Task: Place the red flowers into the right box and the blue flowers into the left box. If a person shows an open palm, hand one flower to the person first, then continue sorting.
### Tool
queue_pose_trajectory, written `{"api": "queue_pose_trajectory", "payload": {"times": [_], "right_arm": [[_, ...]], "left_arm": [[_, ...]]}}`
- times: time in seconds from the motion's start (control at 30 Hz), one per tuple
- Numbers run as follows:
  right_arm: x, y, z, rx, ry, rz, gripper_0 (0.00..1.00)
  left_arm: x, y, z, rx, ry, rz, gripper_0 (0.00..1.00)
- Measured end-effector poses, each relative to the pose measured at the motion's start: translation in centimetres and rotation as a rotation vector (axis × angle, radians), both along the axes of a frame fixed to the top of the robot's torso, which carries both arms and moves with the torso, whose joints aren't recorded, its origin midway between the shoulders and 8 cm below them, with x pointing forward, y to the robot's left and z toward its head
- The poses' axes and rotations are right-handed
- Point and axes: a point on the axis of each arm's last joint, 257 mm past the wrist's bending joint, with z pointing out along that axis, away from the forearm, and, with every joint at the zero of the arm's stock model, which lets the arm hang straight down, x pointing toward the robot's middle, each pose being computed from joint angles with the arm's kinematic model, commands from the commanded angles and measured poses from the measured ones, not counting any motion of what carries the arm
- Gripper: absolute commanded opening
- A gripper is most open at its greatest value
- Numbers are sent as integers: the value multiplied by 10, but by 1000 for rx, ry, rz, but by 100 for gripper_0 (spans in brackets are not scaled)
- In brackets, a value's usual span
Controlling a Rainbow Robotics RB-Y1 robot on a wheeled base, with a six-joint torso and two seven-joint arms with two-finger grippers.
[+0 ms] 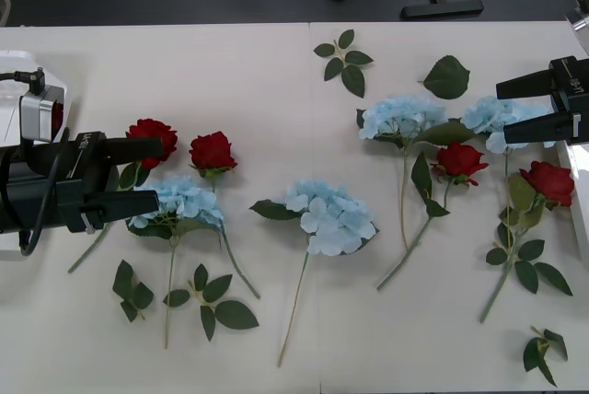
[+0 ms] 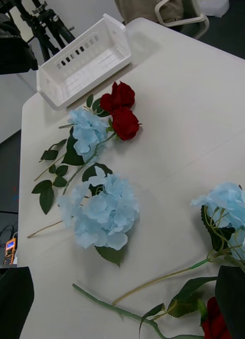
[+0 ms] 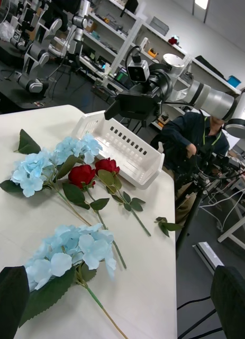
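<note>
Several red flowers lie on the table: two at the left (image 1: 153, 133) (image 1: 213, 150) and two at the right (image 1: 459, 160) (image 1: 548, 179). Blue flowers (image 1: 184, 201) (image 1: 329, 214) (image 1: 402, 115) (image 1: 495, 115) lie among them. My left gripper (image 1: 158, 171) hovers open at the left, its black fingers framing the stem of the leftmost red flower. My right gripper (image 1: 502, 114) hangs open beside the rightmost blue flower. The left box (image 2: 85, 58) stands past the two left roses. At the table's right end sits the right box (image 3: 122, 145). Neither gripper holds anything.
Loose leaf sprigs lie at the back centre (image 1: 342, 58) (image 1: 447, 78), front left (image 1: 132, 288) (image 1: 216, 297) and front right (image 1: 543, 348). Long stems trail toward the front edge. Bare tabletop stretches along the back left (image 1: 184, 63).
</note>
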Motion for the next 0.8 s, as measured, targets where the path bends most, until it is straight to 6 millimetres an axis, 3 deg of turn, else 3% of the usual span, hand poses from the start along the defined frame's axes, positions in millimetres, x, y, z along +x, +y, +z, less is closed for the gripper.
{"api": "queue_pose_trajectory", "payload": {"times": [0.23, 0.47, 0.63, 0.7, 0.8], "right_arm": [[-10, -19, -32, -21, 72, -43, 100], [-28, -50, -48, -208, 77, 5, 100], [-34, -79, -77, -332, 113, -27, 100], [-41, -91, -96, -361, 219, -107, 100], [-45, -110, -126, -360, 513, -411, 100]], "left_arm": [[0, 0, 0, 0, 1, 0, 100], [-2, -1, 2, -19, 10, -5, 100], [3, 14, 11, 16, -15, 15, 100], [8, 25, 17, 39, -15, 35, 100], [19, 43, 25, 76, 62, 90, 100]]}}
